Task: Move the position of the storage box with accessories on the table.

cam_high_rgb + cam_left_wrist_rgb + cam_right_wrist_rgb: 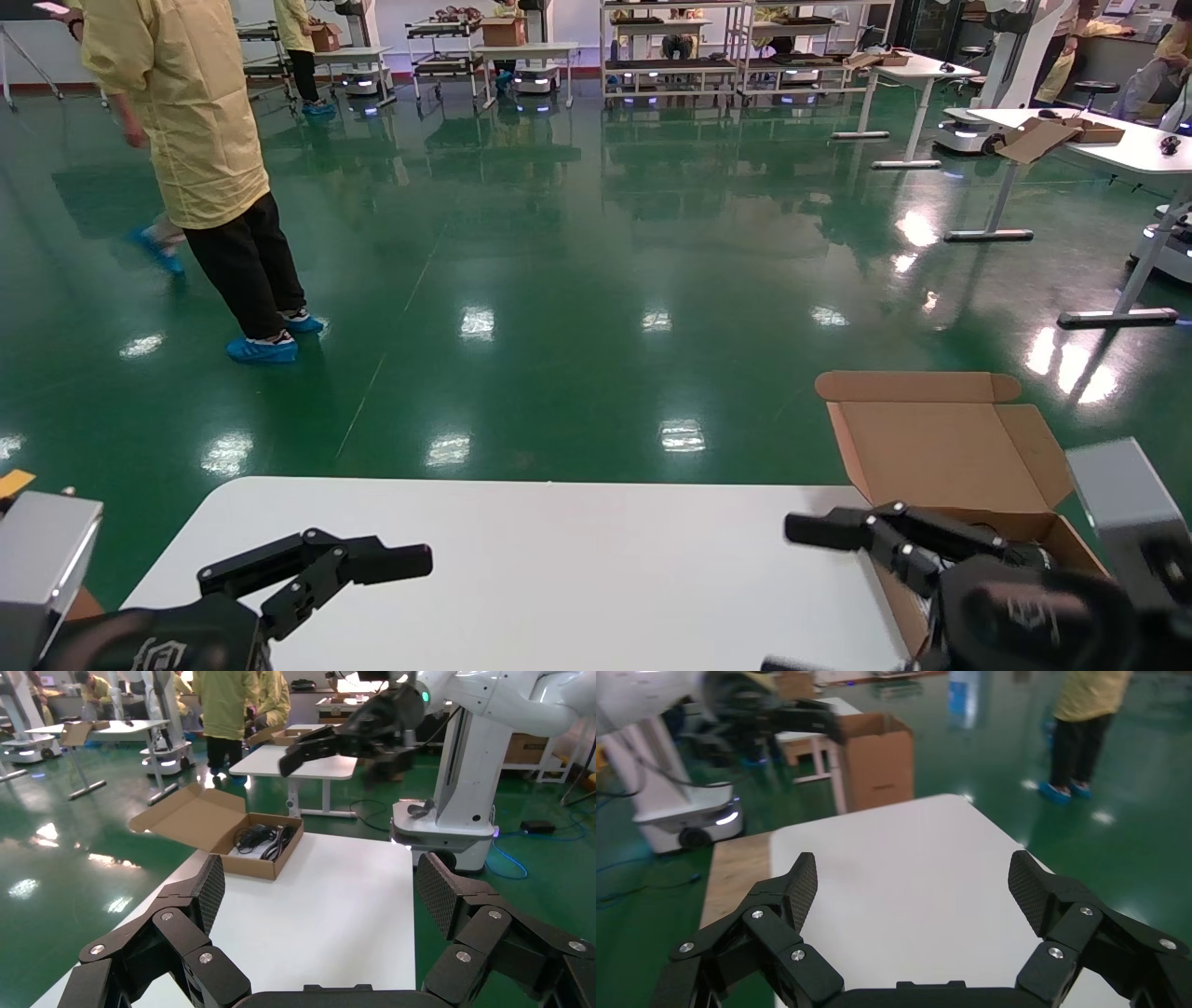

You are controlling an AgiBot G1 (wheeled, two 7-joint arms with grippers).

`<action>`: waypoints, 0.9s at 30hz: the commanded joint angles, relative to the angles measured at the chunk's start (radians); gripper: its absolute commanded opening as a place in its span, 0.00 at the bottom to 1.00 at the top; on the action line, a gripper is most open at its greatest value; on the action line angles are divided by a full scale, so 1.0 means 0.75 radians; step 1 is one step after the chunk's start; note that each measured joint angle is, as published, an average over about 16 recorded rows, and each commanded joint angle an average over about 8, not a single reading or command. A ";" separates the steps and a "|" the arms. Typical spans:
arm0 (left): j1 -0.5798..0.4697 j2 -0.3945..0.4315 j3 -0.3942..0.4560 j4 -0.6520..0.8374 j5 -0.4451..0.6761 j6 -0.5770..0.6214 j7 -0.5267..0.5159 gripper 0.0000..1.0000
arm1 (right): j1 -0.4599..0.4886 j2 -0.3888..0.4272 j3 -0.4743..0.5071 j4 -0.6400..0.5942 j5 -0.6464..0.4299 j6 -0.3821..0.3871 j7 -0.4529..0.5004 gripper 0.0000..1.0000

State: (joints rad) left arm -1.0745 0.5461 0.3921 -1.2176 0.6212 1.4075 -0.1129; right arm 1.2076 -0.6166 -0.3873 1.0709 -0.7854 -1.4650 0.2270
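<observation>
Left gripper [320,896]: fingers spread wide, nothing held, hovering over near-left table [559,578] corner.
Right gripper [912,892]: fingers likewise wide apart, empty, raised above near-right edge, just beside box.
Storage box [941,466]: right edge of table, lid hinged open.
Accessories [263,838]: black cables coiled inside box.

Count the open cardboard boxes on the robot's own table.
1: the storage box, lid open, at the table's far right corner, by the right gripper.
</observation>
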 commanded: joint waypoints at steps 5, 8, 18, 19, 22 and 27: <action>0.000 0.000 0.000 0.000 0.000 0.000 0.000 1.00 | -0.101 0.004 0.082 0.162 0.042 -0.023 -0.030 1.00; 0.000 0.000 0.000 0.000 0.000 0.000 0.000 1.00 | -0.143 0.006 0.115 0.229 0.059 -0.033 -0.042 1.00; 0.000 0.000 0.000 0.000 0.000 0.000 0.000 1.00 | -0.206 0.008 0.168 0.330 0.088 -0.050 -0.059 1.00; 0.000 0.000 0.000 0.000 0.000 0.000 0.000 1.00 | -0.204 0.008 0.166 0.327 0.088 -0.049 -0.058 1.00; 0.000 0.000 0.000 0.000 0.000 0.000 0.000 1.00 | -0.198 0.008 0.161 0.317 0.086 -0.047 -0.057 1.00; 0.000 0.000 0.000 0.000 0.000 0.000 0.000 1.00 | -0.191 0.008 0.154 0.304 0.081 -0.045 -0.055 1.00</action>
State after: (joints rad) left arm -1.0743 0.5459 0.3919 -1.2174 0.6211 1.4073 -0.1129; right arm 1.0639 -0.6106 -0.2709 1.3001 -0.7241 -1.4988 0.1853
